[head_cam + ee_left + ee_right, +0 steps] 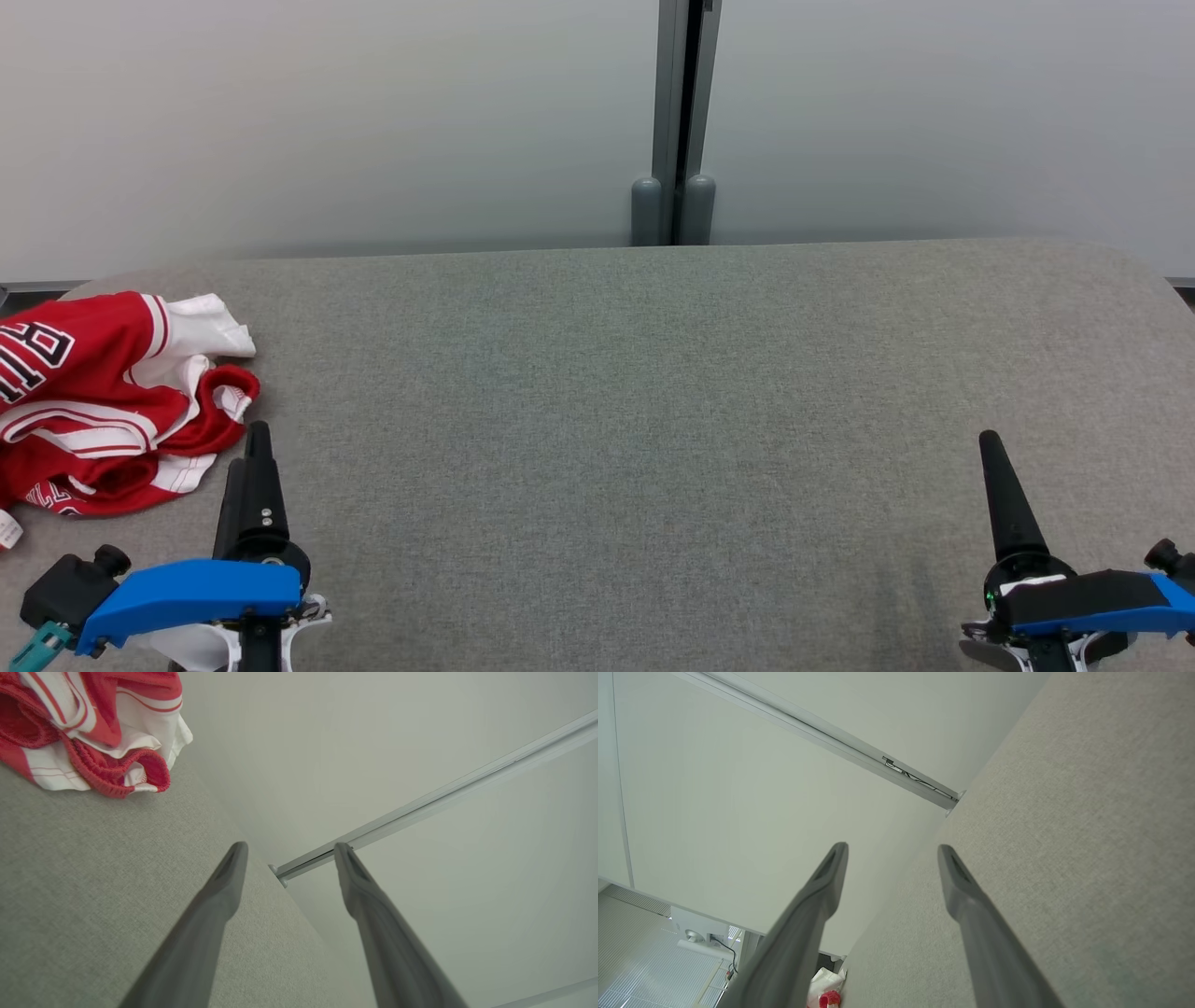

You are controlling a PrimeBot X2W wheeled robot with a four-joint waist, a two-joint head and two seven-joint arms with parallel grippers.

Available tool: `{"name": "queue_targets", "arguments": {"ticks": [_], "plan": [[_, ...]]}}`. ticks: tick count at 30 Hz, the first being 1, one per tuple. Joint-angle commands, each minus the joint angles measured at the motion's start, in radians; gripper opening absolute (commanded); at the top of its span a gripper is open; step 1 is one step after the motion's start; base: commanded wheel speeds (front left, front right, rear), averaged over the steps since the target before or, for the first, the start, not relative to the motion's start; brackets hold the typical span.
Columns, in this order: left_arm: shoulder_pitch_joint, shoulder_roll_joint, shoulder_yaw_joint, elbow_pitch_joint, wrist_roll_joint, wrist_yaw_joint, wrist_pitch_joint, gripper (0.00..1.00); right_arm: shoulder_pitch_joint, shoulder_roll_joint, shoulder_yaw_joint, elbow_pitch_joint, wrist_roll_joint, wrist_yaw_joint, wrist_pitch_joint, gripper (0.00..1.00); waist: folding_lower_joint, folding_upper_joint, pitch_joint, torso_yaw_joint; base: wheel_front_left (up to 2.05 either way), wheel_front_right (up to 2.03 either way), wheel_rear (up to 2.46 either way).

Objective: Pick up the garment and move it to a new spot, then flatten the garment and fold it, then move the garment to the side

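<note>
The garment (103, 401), a red and white jersey with black lettering, lies crumpled at the left edge of the grey table (635, 420); the left wrist view shows its red ribbed hem (93, 732) at the upper left. My left gripper (254, 448) hovers just right of and below the garment, open and holding nothing (287, 851). At the lower right, my right gripper (991, 448) stands over bare table; the right wrist view shows it (892, 851) open and empty.
A pale wall runs behind the table, with a grey vertical post (674, 121) at the middle. The table's far corners are rounded. In the right wrist view, blinds and a small device with cables (698, 938) show beyond the wall's edge.
</note>
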Motion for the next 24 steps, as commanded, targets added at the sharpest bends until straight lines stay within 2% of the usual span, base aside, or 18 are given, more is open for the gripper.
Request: {"name": "queue_targets", "arguments": {"ticks": [1, 24], "plan": [[-0.024, 0.008, -0.008, -0.023, 0.042, 0.005, -0.01, 1.0, -0.006, -0.007, 0.003, -0.022, -0.036, 0.003, -0.011, 1.0, 0.0, 0.0, 0.0, 0.001, 0.0, 0.0, 0.0], [-0.029, 0.009, -0.069, -0.019, 0.45, 0.041, -0.085, 1.0, 0.016, -0.01, 0.022, -0.039, -0.333, 0.003, -0.085, 1.0, 0.0, 0.0, 0.0, 0.006, 0.0, 0.0, 0.0]]}}
